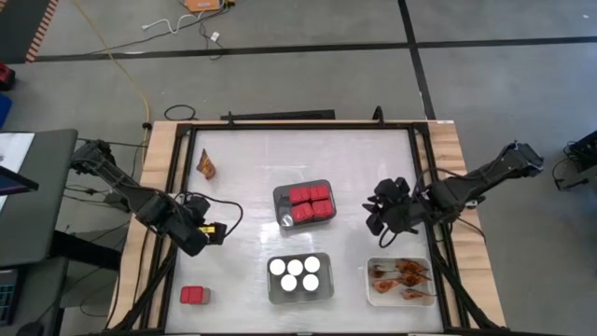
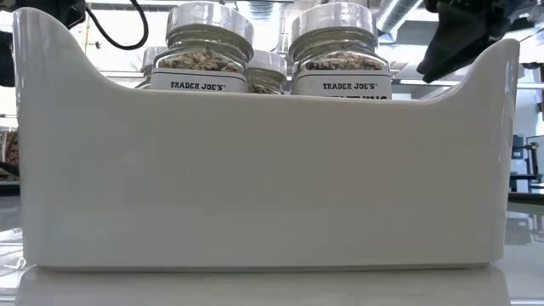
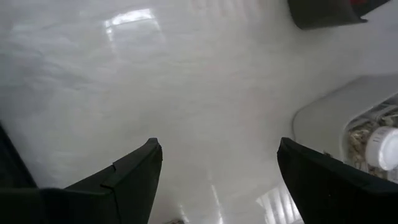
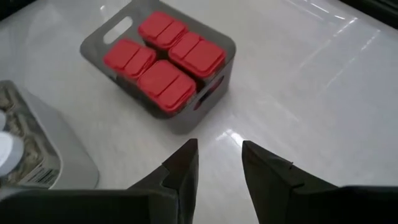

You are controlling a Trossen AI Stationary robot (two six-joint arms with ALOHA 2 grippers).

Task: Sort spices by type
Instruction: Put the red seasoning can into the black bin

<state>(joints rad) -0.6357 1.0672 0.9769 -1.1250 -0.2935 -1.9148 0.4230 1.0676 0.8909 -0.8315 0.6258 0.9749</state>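
Several red containers [image 1: 308, 203] stand in a grey tray [image 4: 210, 101] at mid-table. Clear jars with white lids [image 1: 295, 273] fill a tray [image 2: 255, 178] near the front edge. Orange-brown packets [image 1: 401, 274] lie in a white tray [image 1: 373, 291] at the front right. One red container [image 1: 194, 296] rests loose on the table at the front left, and one packet [image 1: 206, 165] lies at the far left. My left gripper [image 3: 217, 146] hangs open over bare table on the left. My right gripper [image 4: 219, 144], right of the grey tray, is narrowly open with nothing between its fingers.
A wooden frame [image 1: 159, 159] borders the white tabletop. Bare table lies between the grey tray and the far edge, and between the left gripper and the jar tray. A cable [image 1: 233, 219] loops in the air from the left arm's wrist.
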